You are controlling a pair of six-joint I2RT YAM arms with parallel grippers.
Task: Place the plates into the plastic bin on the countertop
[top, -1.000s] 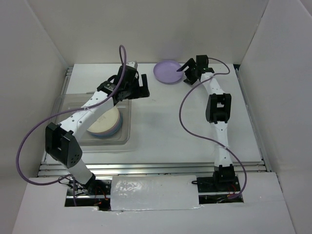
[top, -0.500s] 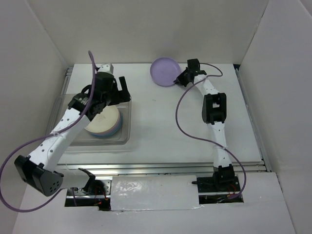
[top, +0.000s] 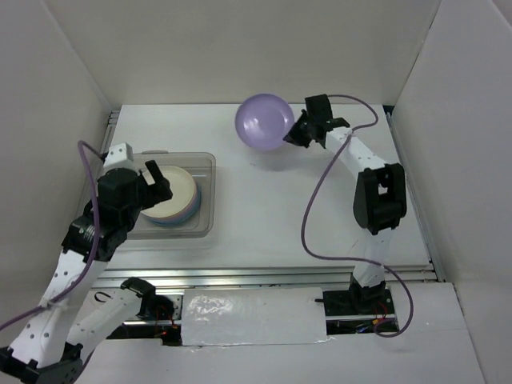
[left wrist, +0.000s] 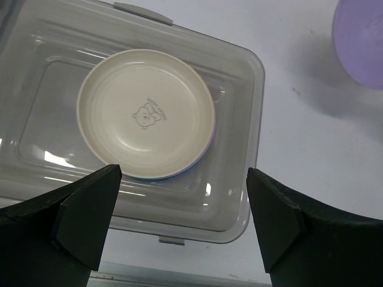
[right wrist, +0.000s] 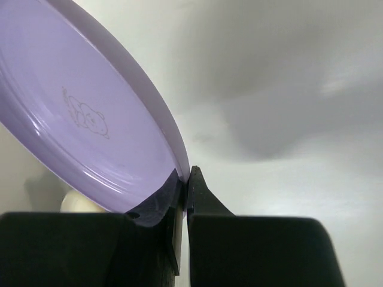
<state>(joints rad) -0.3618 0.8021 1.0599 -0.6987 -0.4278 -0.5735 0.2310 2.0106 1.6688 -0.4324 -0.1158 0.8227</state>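
Note:
A lilac plate (top: 265, 121) hangs tilted above the back of the countertop (top: 272, 208), and my right gripper (top: 298, 133) is shut on its rim. Up close the lilac plate (right wrist: 78, 119) fills the upper left, its edge pinched at the gripper (right wrist: 186, 176). The plastic bin (top: 202, 224) stands at the left with a stack of plates (top: 170, 197) in it, a cream plate (left wrist: 146, 113) on top and a blue rim showing beneath. My left gripper (top: 150, 182) hovers open over the bin's near left side; the bin (left wrist: 251, 113) lies under the gripper (left wrist: 182, 221).
White walls enclose the countertop on three sides. A metal rail (top: 256, 276) runs along the near edge, with both arm bases in front of it. Purple cables loop from each arm.
My right gripper shut on the lilac plate's rim and lifted it off the countertop, tilting it. My left arm drew back from the bin's far side toward the near left.

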